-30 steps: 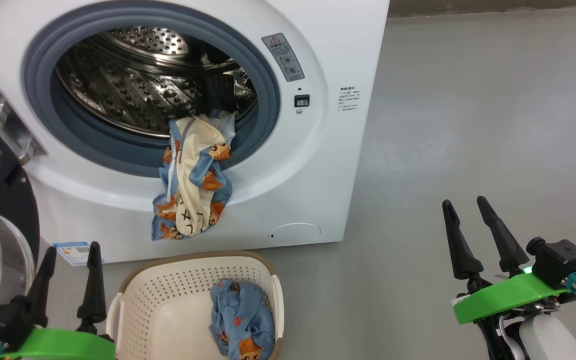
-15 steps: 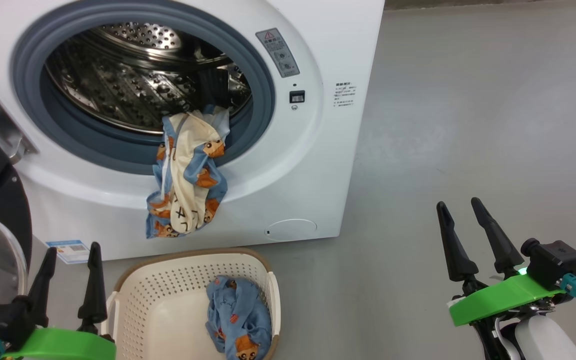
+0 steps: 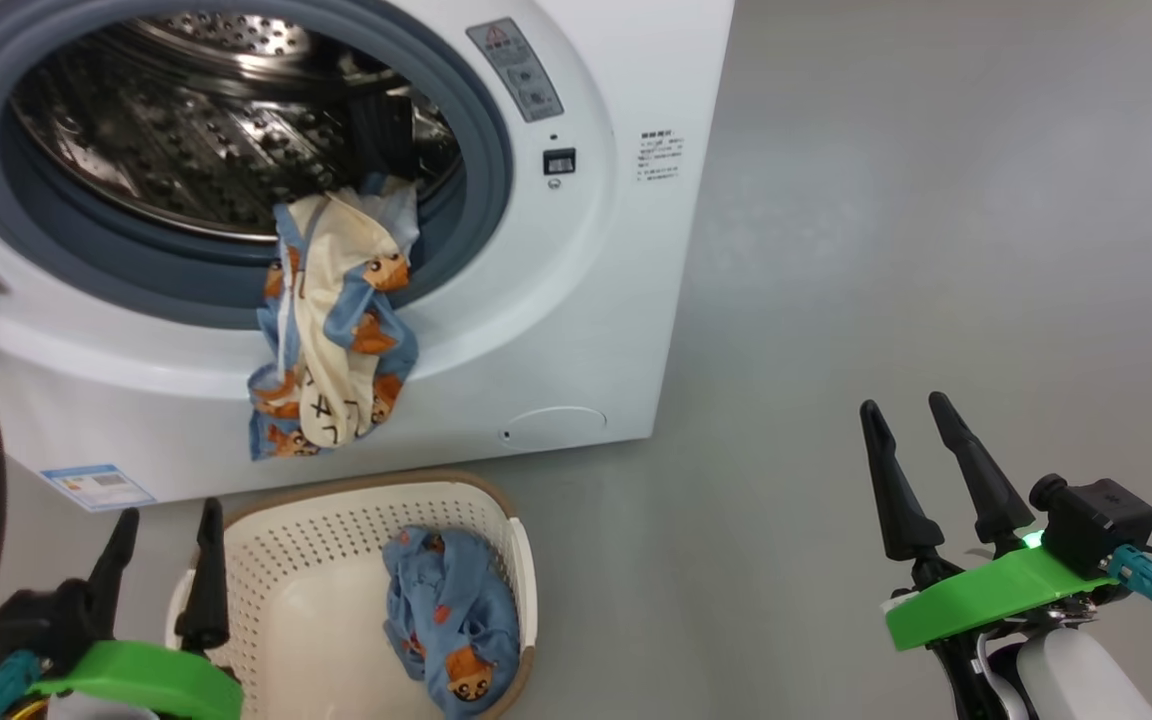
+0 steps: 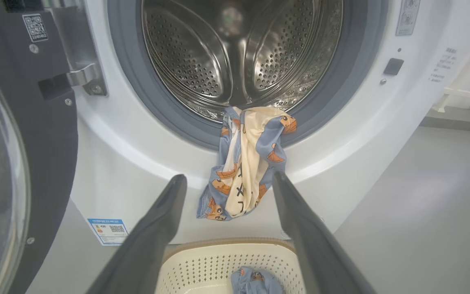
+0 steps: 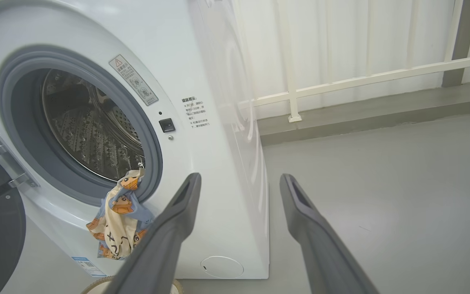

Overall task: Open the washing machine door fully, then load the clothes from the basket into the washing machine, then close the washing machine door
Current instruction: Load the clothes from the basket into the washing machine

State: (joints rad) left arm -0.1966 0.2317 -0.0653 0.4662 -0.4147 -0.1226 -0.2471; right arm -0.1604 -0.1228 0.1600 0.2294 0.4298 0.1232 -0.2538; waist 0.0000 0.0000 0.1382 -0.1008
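Head view gives me both arms at once. The left gripper [image 3: 167, 512] sits low at the lower left, just beside the left side of the basket [image 3: 316, 550]. The right gripper [image 3: 905, 402] hangs well off to the right over the bare grey floor [image 3: 886, 250]. Both have their fingers spread wide with nothing between them. Each points up the view toward the washing machine [image 3: 586, 300], the right one leaning a little left.

From here I see the clothes in two places. One bear-print garment [image 3: 331, 330] hangs out of the drum mouth, over the gasket [image 3: 476, 170] and down the white front. A second bundle [image 3: 451, 625] lies in the right half of the basket, which stands on the floor just in front of the machine.

Left wrist view adds what the head camera barely catches: the washing machine door [image 4: 51, 143] swung open at the left, its steel hinge bracket [image 4: 80, 61] and the edge of its glass bowl. It also looks straight into the steel drum [image 4: 235, 53], with the hanging garment framed between my left fingers.

Right wrist view takes the machine at an angle, showing its side panel and a white railing [image 5: 365, 77] behind. Its fingers are aimed past the machine's right corner.
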